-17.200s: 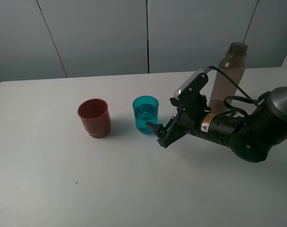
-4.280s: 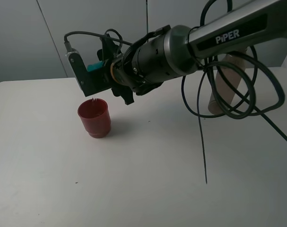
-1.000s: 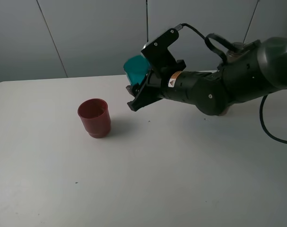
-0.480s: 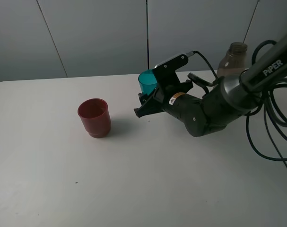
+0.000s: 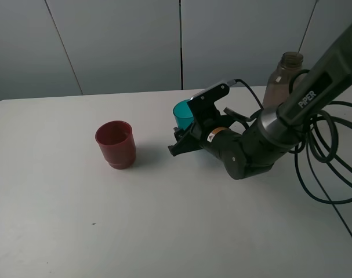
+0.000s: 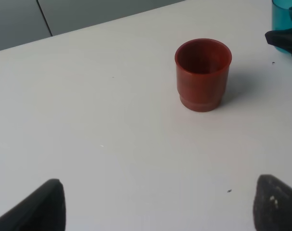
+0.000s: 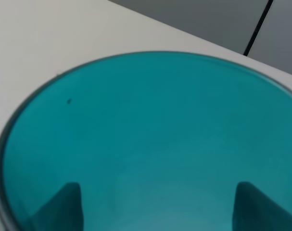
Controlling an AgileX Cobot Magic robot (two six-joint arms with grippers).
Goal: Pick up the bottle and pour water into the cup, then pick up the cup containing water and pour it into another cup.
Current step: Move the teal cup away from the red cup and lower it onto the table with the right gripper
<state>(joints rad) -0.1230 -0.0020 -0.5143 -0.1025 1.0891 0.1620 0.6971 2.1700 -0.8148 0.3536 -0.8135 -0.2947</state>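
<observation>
Exterior high view: the nearest stretch of the white table point(image 5: 164, 231) is bare. Past it stands the red cup point(image 5: 115, 144), with the right gripper point(image 5: 180, 139) further right, clamped on the teal cup point(image 5: 182, 113), which sits upright low over the table. The arm's link reads "PiPER" point(image 5: 307, 97), and a small warning label shows near the wrist. The grey-brown bottle point(image 5: 280, 78) stands behind the arm near the far edge. The left gripper's point(image 6: 155, 207) fingertips point(image 6: 44, 207) stand wide apart, holding nothing.
</observation>
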